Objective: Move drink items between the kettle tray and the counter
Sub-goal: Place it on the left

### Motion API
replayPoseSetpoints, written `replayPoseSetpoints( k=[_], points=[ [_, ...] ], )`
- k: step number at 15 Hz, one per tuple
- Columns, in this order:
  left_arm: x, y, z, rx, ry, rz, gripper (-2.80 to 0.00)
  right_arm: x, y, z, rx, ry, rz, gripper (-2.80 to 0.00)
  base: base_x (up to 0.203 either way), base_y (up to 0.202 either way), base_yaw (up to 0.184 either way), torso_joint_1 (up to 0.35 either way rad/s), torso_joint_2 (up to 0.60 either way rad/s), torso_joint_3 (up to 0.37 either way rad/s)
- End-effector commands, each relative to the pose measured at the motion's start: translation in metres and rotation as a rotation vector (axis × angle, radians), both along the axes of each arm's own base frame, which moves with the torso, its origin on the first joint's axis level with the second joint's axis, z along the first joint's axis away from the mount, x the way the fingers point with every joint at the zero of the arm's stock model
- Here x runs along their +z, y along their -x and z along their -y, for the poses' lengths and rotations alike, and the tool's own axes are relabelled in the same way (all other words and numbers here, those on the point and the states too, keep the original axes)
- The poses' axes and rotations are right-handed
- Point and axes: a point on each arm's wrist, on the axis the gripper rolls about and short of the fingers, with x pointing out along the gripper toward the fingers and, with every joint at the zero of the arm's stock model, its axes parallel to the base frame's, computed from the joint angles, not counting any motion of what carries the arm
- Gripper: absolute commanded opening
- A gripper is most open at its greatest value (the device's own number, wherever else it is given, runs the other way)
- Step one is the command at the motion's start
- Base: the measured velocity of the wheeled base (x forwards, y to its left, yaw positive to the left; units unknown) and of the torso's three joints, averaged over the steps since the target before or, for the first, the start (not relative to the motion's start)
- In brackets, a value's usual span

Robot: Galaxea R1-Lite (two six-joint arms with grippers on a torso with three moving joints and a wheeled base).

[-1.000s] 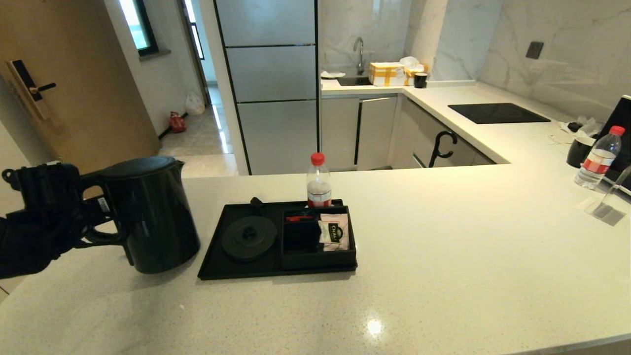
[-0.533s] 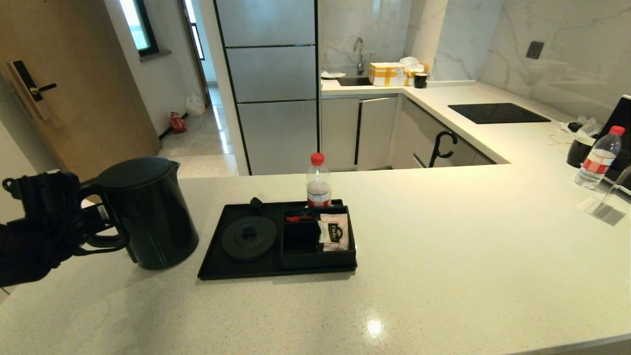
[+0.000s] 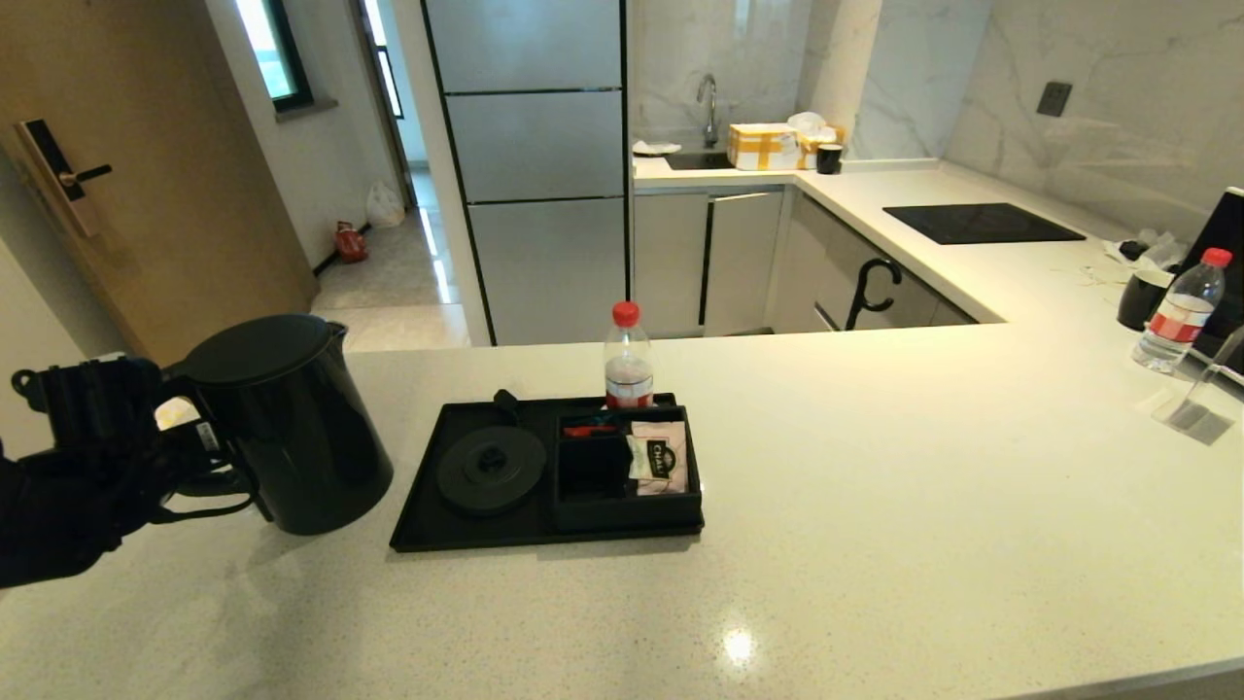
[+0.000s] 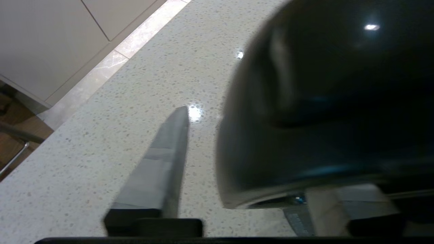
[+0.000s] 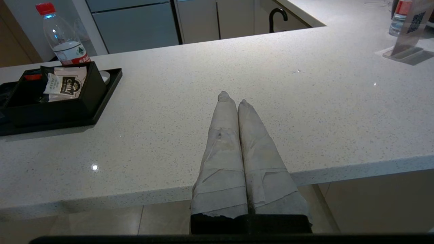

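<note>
Kettle (image 3: 287, 423): now set on bench (image 3: 875, 486), off tray (image 3: 428, 520); left claw (image 3: 199, 452) newly spread at handle. Sachet next.

Glossy-black kettle (image 3: 290, 428) on off-white speckled counter (image 3: 875, 506); black tray (image 3: 428, 525), pale-pink sachet (image 3: 660, 457) with black logo, red-capped clear bottle (image 3: 629, 358).

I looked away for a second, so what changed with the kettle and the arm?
The kettle settled upright on the counter, left of the tray. The left gripper opened, releasing the handle. Sachet, bottle and right gripper stayed put.
</note>
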Motion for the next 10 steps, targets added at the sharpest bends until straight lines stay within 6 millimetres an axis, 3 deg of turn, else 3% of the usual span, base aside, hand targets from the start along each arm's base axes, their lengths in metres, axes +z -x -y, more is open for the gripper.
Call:
replayPoseSetpoints(
  k=[1, 10],
  points=[
    [-0.002, 0.001, 0.000, 0.012, 0.000, -0.003, 0.00, -0.008, -0.002, 0.000, 0.000, 0.000, -0.029, -2.80, 0.000, 0.000, 0.000, 0.000, 0.00, 0.000],
    [-0.001, 0.021, 0.006, 0.034, -0.052, 0.043, 0.00, -0.008, -0.002, 0.000, 0.000, 0.000, -0.029, -2.80, 0.000, 0.000, 0.000, 0.000, 0.00, 0.000]
  ],
)
